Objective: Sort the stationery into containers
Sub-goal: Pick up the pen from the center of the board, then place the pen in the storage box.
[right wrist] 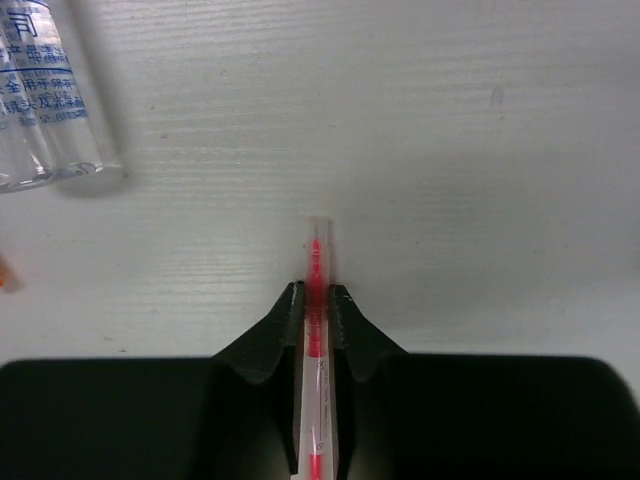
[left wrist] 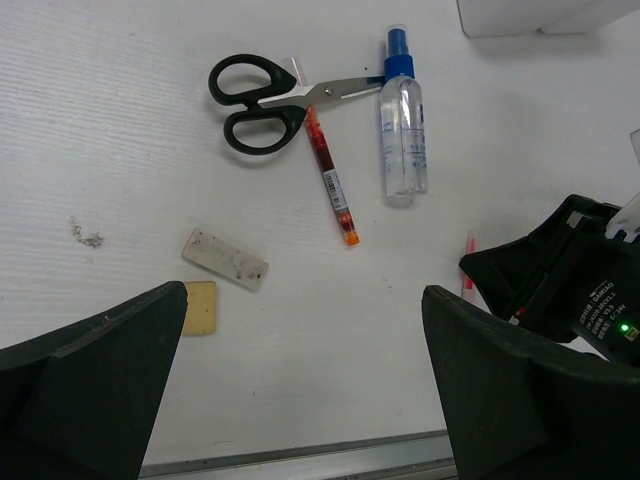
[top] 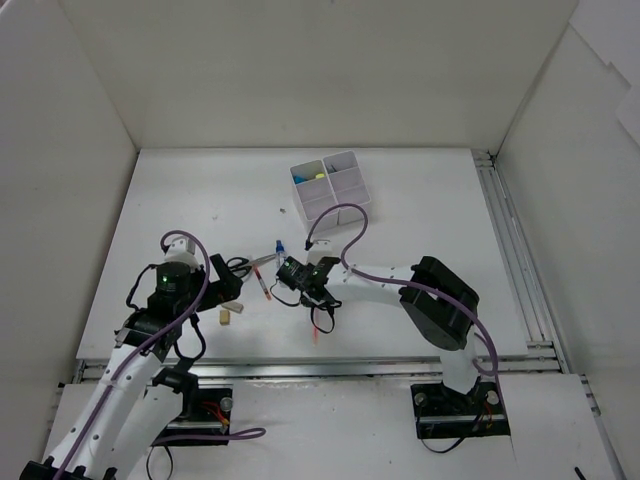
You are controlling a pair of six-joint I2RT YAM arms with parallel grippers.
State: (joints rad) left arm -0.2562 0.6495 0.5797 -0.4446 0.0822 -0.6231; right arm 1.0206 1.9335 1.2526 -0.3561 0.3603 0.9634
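Clearly I had the right pincer [right wrist: 317, 300] clamped lengthwise on the red pen [right wrist: 317, 255], well short of the organiser [top: 325, 205] ahead.

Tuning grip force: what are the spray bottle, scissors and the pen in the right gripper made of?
Spray bottle: clear glossy plastic, probably; table shows through, blue cap. Scissors: matte black handles, likely plastic; shiny metal blades. Pen: translucent plastic barrel, red core visible, clamped in the right gripper.

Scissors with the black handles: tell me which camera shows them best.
Left wrist view: the scissors lie whole and sharp, blades closed. Top external shows them only as a tiny dark shape. Right wrist shows the right gripper shut on a red pen, no scissors.
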